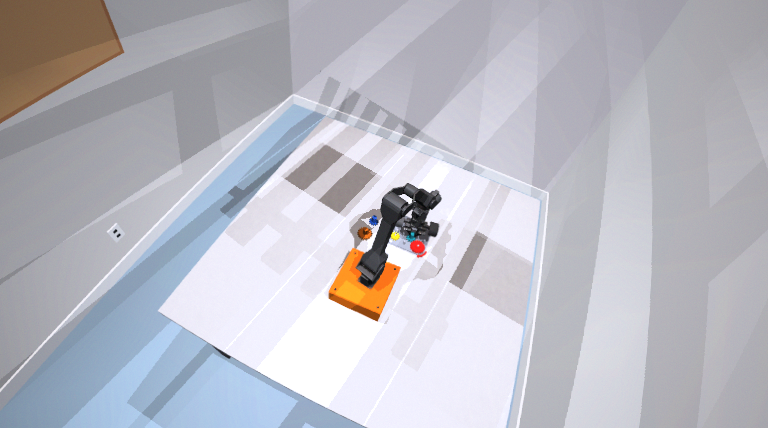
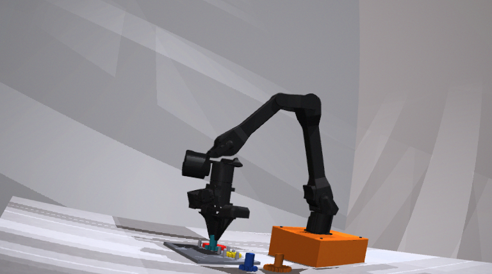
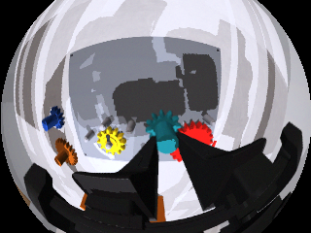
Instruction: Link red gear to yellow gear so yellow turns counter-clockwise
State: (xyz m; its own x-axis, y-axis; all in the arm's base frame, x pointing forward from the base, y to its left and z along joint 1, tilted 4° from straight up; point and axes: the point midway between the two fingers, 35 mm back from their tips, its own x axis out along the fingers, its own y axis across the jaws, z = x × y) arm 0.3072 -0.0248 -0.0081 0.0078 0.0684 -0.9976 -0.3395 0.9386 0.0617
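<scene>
My gripper [image 2: 214, 239] [image 3: 166, 138] is shut on the upright stem of the teal gear [image 1: 411, 237] [image 2: 212, 243] [image 3: 161, 123]. The teal gear is upright, low over the grey board [image 2: 225, 259] [image 3: 85, 97], close beside the red gear [image 1: 415, 246] [image 2: 221, 247] [image 3: 198, 132]. Whether it sits fully flat, and the peg under it, cannot be seen. The yellow gear [image 1: 395, 236] [image 2: 233, 254] [image 3: 117, 142] is on the board, apart from the teal one. Empty pegs [image 3: 130, 126] [image 3: 107, 121] [image 3: 89, 134] stand near the yellow gear, and another peg [image 3: 208, 117] is behind the red gear.
A loose blue gear [image 1: 373, 220] [image 2: 249, 262] [image 3: 52, 119] and a loose orange gear [image 1: 364, 233] [image 2: 278, 260] [image 3: 63, 150] stand upright on the table beside the board's yellow-gear end. The arm's orange base block [image 1: 362, 287] [image 2: 319, 247] is on the near side.
</scene>
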